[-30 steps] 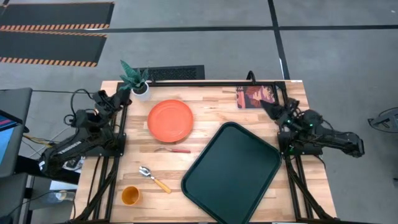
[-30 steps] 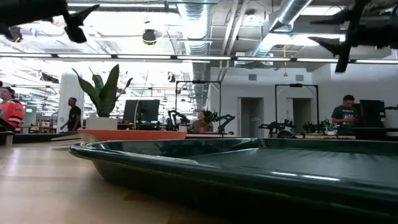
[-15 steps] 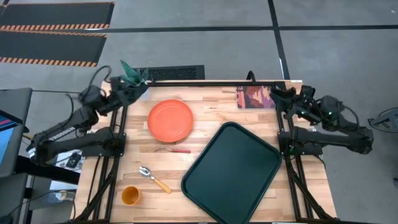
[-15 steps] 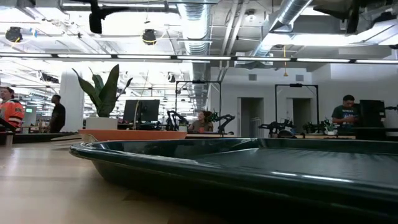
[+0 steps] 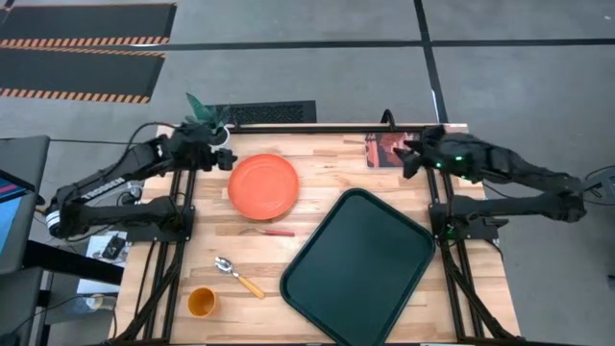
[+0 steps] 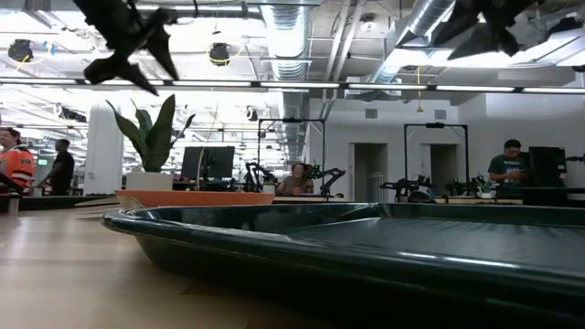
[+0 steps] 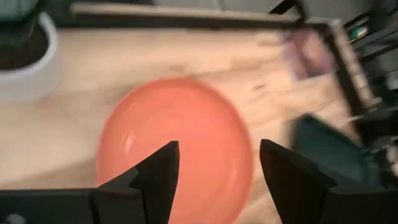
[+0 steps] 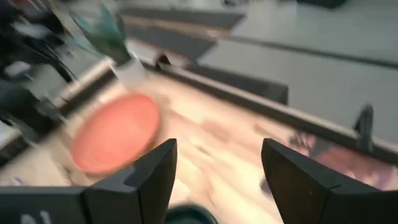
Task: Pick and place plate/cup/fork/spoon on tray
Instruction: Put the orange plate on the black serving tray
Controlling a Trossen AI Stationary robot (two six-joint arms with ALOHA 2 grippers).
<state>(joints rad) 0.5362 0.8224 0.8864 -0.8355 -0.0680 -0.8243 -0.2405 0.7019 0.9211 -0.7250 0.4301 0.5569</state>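
The orange plate [image 5: 262,185] lies flat on the table at far centre-left; it also shows in the left wrist view [image 7: 174,143] and the right wrist view [image 8: 115,132]. The dark green tray [image 5: 358,264] lies at the right, turned askew. The pink-handled fork [image 5: 268,231] lies between plate and tray. The spoon [image 5: 238,276] and the orange cup [image 5: 201,302] rest near the front left. My left gripper [image 5: 226,159] hovers open at the plate's far-left rim, above the table. My right gripper [image 5: 407,157] hovers open over the far right, above the picture card.
A white pot with a green plant [image 5: 209,123] stands at the far left corner, next to my left gripper. A reddish-brown picture card [image 5: 392,150] lies at the far right edge. People and equipment show in the room beyond the table.
My left arm has swung out from the table's left edge toward the plate, its gripper now at the plate's far-left rim. My right arm has turned its gripper but kept it near the same place, over the picture card. No object has moved.
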